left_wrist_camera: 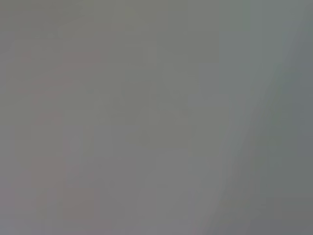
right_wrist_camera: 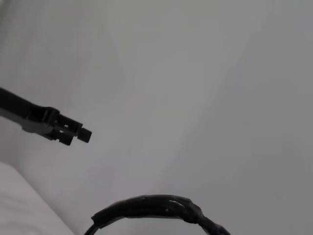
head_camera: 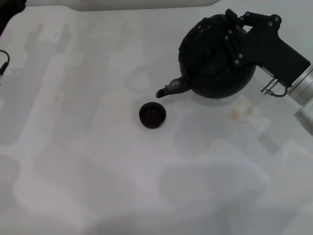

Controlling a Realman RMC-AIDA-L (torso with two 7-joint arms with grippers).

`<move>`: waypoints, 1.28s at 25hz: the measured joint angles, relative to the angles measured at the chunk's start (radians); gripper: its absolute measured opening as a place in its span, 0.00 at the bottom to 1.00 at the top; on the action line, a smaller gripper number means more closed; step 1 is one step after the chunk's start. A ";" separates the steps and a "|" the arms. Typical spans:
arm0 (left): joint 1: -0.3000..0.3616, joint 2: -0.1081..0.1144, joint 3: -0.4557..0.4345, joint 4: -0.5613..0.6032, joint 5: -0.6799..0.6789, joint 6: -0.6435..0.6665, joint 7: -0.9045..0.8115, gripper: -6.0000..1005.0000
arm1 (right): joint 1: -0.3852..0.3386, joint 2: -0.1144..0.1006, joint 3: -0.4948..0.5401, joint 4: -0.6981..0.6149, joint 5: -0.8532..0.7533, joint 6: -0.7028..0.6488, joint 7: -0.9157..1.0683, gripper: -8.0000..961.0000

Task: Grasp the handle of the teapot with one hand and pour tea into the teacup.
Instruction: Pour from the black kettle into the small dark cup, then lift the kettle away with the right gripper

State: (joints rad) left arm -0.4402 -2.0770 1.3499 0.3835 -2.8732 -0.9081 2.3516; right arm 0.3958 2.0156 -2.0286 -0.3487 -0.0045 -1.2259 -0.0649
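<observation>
Right tool point(head_camera: 234, 29) sits over the top of the teapot point(head_camera: 215, 63) at the far right of the tabletop point(head_camera: 98, 161), reaching in from the right edge on its black housing and silver wrist. Its black fingers are spread across the crown of the pot, where the handle would be; from the head view I cannot tell whether they are closed on the handle or only around it. In the right wrist view, the handle point(right_wrist_camera: 156, 208) shows as a dark, wrapped-looking arch at the edge of the picture, and the left tool point(right_wrist_camera: 63, 131) juts in apart from it, touching nothing.

Round and matte black, the teapot points its short spout point(head_camera: 171, 89) toward the left and slightly toward the robot. The spout tip hangs just above the teacup point(head_camera: 152, 115), about over its mouth. Small, dark and upright, the teacup stands on the tabletop near the middle; whether it holds any liquid cannot be made out.

Faint brownish stains point(head_camera: 242, 111) mark the tabletop just beside the teapot.

Left tool shows only in part; the left wrist view gives only a plain grey blur.
</observation>
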 joint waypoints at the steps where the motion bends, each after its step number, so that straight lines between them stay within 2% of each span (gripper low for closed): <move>1: 0.000 0.000 0.000 0.000 0.000 0.000 0.000 0.77 | 0.000 0.000 -0.002 0.000 0.000 0.000 -0.010 0.15; 17: -0.003 0.000 0.000 -0.012 -0.002 0.001 0.000 0.77 | -0.003 0.001 -0.021 0.000 0.000 -0.001 -0.154 0.13; 32: -0.008 0.000 0.002 -0.012 -0.006 0.013 0.000 0.77 | -0.001 0.002 -0.025 -0.001 0.000 0.006 -0.189 0.13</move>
State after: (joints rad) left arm -0.4477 -2.0768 1.3515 0.3711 -2.8791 -0.8950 2.3516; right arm 0.3950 2.0173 -2.0541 -0.3498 -0.0044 -1.2201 -0.2540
